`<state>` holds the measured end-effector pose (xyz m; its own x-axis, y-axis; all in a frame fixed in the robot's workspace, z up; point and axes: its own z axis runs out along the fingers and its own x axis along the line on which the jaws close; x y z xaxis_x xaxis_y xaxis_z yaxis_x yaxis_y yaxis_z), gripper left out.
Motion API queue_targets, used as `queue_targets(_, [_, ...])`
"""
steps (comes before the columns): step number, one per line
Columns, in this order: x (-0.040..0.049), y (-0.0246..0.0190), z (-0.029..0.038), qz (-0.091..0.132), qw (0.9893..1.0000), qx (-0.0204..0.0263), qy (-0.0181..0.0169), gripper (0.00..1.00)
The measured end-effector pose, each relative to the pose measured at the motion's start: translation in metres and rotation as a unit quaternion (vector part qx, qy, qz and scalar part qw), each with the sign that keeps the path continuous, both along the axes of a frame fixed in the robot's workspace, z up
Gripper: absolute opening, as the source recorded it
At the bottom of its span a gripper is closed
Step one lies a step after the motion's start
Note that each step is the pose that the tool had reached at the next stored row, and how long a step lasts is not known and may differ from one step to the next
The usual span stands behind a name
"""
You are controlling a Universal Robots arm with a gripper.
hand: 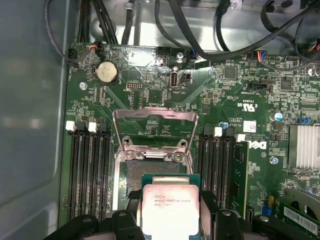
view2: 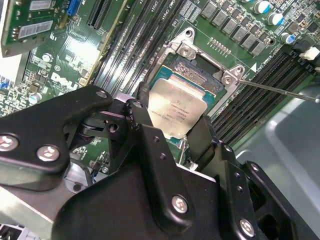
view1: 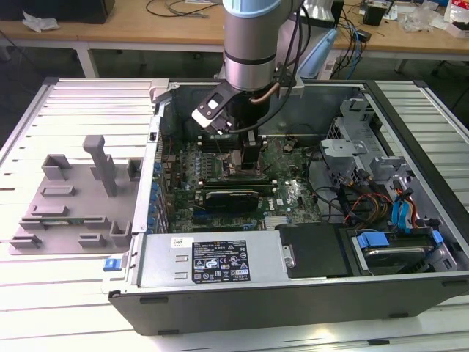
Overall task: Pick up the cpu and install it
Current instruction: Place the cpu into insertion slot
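Concerning the cpu (hand: 170,210): hangs just over the open socket (hand: 150,172), clamped at two opposite edges by the gripper (hand: 170,216), with jaws about half open on it. Impossible to tell from these views whether it touches the socket bed or floats slightly above.

For doing this step well, probably best to keep the chip flat and parallel to the board, and to line up all four edges with the socket frame. Wise also to match the corner mark and the notches before any descent. No sliding sideways across the contacts, which are likely very delicate. Only a soft, straight-down placing, without pressing, seems safe.

Looks small, flat and square in both wrist views: a shiny silver-grey metal top with faint print, sitting on a thin green rim.

Further out, a metal load plate (hand: 155,114) standing raised beyond the socket, and rows of dark memory slots (hand: 87,170) on both sides. All mounted on a green motherboard (hand: 215,95) inside an open computer case (view1: 161,264). Outside the case, at the exterior view's left, a grey tray (view1: 66,220) with upright blocks.
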<state>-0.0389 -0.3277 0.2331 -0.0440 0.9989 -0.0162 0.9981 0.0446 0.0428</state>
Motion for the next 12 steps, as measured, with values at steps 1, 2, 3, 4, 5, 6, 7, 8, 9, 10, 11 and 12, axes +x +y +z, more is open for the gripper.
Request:
queue_targets(1, [0.0001, 0.0001, -0.0006, -0.001, 1.0, 0.0, 0.0, 0.55])
queue_targets(2, [0.0002, 0.0005, -0.0017, -0.003, 1.0, -0.0001, 0.0001, 0.55])
queue_targets(3, [0.0001, 0.0006, -0.0021, -0.004, 1.0, -0.0001, 0.0, 0.55])
queue_targets(4, [0.0001, 0.0006, -0.0022, -0.004, 1.0, 0.0, 0.0, 0.55])
queue_targets(5, [0.0001, 0.0006, -0.0022, -0.004, 1.0, 0.0, 0.0, 0.55])
queue_targets(6, [0.0001, 0.0007, -0.003, -0.004, 1.0, 0.0002, -0.0001, 0.55])
queue_targets(7, [0.0001, 0.0007, -0.0037, -0.004, 1.0, -0.0001, 0.0001, 0.55])
queue_targets(8, [0.0001, 0.0007, -0.0037, -0.004, 1.0, -0.0001, 0.0001, 0.55])
queue_targets(9, [0.0001, 0.0007, -0.0038, -0.004, 1.0, 0.0, 0.0, 0.55])
queue_targets(10, [0.0001, 0.0007, -0.0041, -0.004, 1.0, 0.0001, 0.0, 0.55])
queue_targets(11, [0.0001, 0.0007, -0.0051, -0.004, 1.0, 0.0001, 0.0, 0.55])
queue_targets(12, [0.0001, 0.0007, -0.0051, -0.004, 1.0, -0.0001, 0.0001, 0.55])
